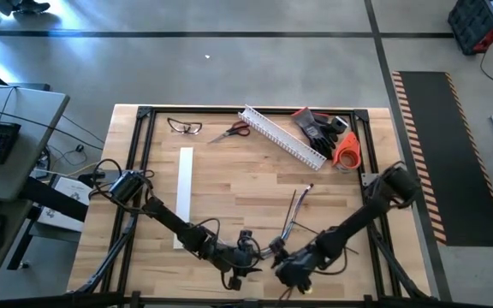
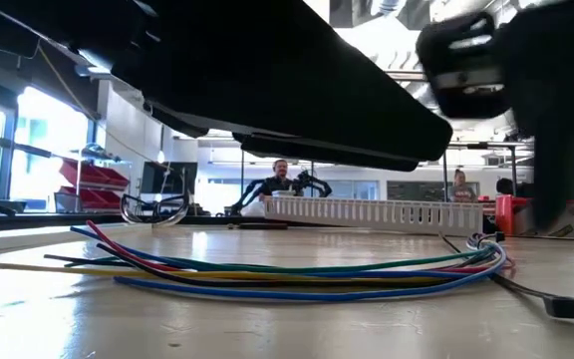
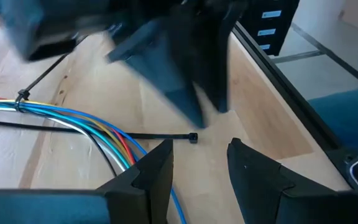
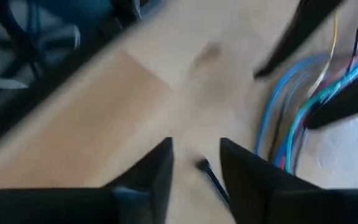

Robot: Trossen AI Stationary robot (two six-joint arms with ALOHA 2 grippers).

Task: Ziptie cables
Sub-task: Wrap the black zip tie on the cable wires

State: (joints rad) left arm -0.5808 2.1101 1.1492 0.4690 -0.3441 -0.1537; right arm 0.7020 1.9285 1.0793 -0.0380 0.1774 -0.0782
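Both my grippers crowd the desk's near edge. Left gripper (image 3: 197, 168) spread, empty, over the ziptie (image 3: 166, 135) crossing the cables (image 3: 86, 124). Right gripper (image 4: 194, 163) parted, ziptie head between, unpinched.

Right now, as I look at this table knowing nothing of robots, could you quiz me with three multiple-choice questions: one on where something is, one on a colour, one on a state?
1. Where is the white slotted channel?
A) on the far part of the table, between the scissors and the gloves
B) under the grippers
C) on the floor

2. What colour is the roll beside the gloves?
A) green
B) white
C) orange

3. How is the left gripper?
A) shut on the scissors
B) open, holding nothing
C) shut on the roll

Answers:
1 A, the high view shows it there.
2 C, it is plainly orange.
3 B, its wrist view shows the fingers apart with nothing held between them.
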